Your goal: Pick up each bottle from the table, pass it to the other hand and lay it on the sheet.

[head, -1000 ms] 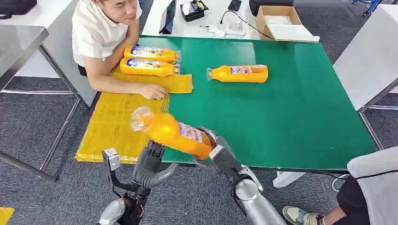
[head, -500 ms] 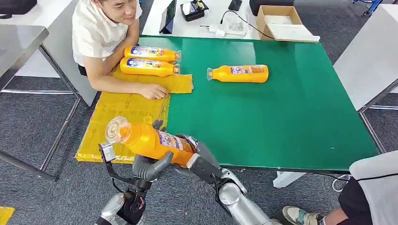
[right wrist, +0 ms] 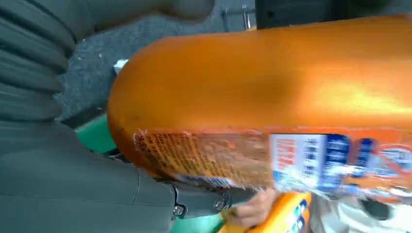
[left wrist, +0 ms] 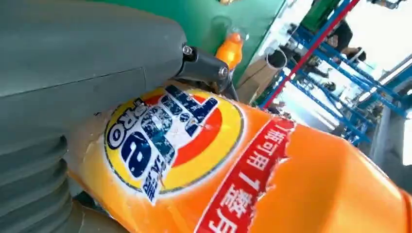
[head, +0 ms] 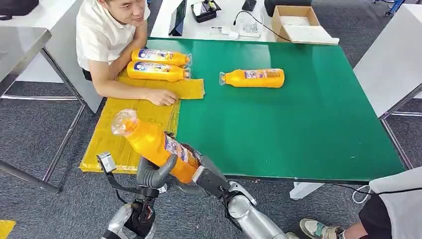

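Mid-handover: the right hand [head: 199,172] and left hand [head: 155,172] both grip the orange plastic bottle [head: 155,145]; the right must let go next.

Green-topped table [head: 308,124] on grey carpet floor [head: 30,134]; white desks [head: 209,25] behind, one bearing a cardboard box [head: 293,22].

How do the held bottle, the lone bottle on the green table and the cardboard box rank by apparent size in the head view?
1. Held bottle, nearest the camera.
2. Cardboard box.
3. Lone bottle.
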Controlling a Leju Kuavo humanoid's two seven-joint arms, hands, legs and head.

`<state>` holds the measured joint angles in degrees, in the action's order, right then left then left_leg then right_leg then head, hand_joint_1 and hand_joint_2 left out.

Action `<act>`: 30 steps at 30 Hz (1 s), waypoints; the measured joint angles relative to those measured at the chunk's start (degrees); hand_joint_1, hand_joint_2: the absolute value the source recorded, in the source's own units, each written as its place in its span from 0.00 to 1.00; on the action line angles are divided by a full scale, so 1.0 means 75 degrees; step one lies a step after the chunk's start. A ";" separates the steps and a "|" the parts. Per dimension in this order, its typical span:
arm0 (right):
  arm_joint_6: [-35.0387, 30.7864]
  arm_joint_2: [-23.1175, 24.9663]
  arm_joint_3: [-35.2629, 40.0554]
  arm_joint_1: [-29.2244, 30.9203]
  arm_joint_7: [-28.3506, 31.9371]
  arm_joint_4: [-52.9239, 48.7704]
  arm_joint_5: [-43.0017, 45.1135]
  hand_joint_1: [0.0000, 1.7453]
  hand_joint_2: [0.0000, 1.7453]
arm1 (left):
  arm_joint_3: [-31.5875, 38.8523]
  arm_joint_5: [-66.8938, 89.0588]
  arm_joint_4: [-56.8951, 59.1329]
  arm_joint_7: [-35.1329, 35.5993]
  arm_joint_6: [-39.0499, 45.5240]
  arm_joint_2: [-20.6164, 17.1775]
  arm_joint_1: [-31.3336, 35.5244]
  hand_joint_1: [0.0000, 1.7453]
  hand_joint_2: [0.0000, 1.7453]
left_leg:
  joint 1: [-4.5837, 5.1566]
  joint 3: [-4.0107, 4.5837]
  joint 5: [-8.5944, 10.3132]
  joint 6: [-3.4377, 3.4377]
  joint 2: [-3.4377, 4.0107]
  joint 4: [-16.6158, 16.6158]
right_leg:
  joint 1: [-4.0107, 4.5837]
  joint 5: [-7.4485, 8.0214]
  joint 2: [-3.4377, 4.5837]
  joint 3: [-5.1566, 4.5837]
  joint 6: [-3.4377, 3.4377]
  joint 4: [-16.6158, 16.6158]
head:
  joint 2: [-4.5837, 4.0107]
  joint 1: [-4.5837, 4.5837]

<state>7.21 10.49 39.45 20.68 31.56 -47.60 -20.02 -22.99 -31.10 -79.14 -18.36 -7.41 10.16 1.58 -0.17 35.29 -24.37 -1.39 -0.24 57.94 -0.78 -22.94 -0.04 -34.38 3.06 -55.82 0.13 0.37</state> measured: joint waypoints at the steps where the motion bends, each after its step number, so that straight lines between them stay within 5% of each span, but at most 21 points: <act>1: 0.0020 -0.0017 0.0015 -0.0002 0.0055 0.0000 0.0044 0.00 0.00 | 0.0009 -0.0029 -0.0006 -0.0029 -0.0099 0.0000 -0.0001 1.00 1.00 | 0.0001 0.0000 0.0000 0.0000 0.0001 0.0000 | -0.0001 0.0000 0.0000 0.0000 0.0000 0.0000 | 0.0000 0.0009; 11: -0.0012 -0.0099 0.0020 -0.0132 0.0183 -0.0032 0.0300 0.00 0.00 | 0.0184 -0.0323 -0.0076 -0.0044 -0.0530 0.0000 -0.0040 1.00 1.00 | 0.0001 0.0000 0.0000 0.0000 0.0002 0.0000 | -0.0001 0.0000 0.0001 -0.0002 0.0000 0.0000 | 0.0000 0.0009; 18: -0.0496 -0.0181 -0.0091 -0.0598 0.0262 -0.0449 0.0329 0.00 0.00 | 0.0373 0.0135 -0.0067 0.0023 0.0363 -0.0015 0.0192 1.00 1.00 | 0.0001 0.0004 0.0000 0.0000 0.0001 0.0000 | 0.0000 0.0000 0.0000 -0.0004 0.0000 0.0000 | 0.0000 0.0009; 25: -0.1873 -0.0361 -0.0222 -0.1264 0.0105 -0.1378 -0.0763 0.00 0.00 | 0.0999 0.4068 0.0391 -0.0921 0.4511 -0.0166 0.0958 1.00 1.00 | -0.0001 0.0003 0.0001 0.0001 -0.0002 0.0000 | 0.0001 0.0000 -0.0001 -0.0002 0.0000 -0.0002 | 0.0000 0.0006; 30: -0.2233 -0.0446 -0.0222 -0.1590 0.0061 -0.1825 -0.1195 0.00 0.00 | 0.1504 0.5588 0.1029 -0.1137 0.5804 -0.0227 0.1428 1.00 1.00 | -0.0001 0.0003 0.0001 0.0001 -0.0002 0.0000 | -0.0001 0.0000 -0.0001 0.0001 0.0000 -0.0002 | 0.0000 0.0006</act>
<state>-9.53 7.15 37.79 8.75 32.02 -61.29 -28.98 -11.71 10.81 -71.42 -26.89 36.12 8.46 12.29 -0.17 35.31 -24.36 -1.38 -0.26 57.94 -0.79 -22.93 -0.04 -34.38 3.05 -55.83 0.13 0.42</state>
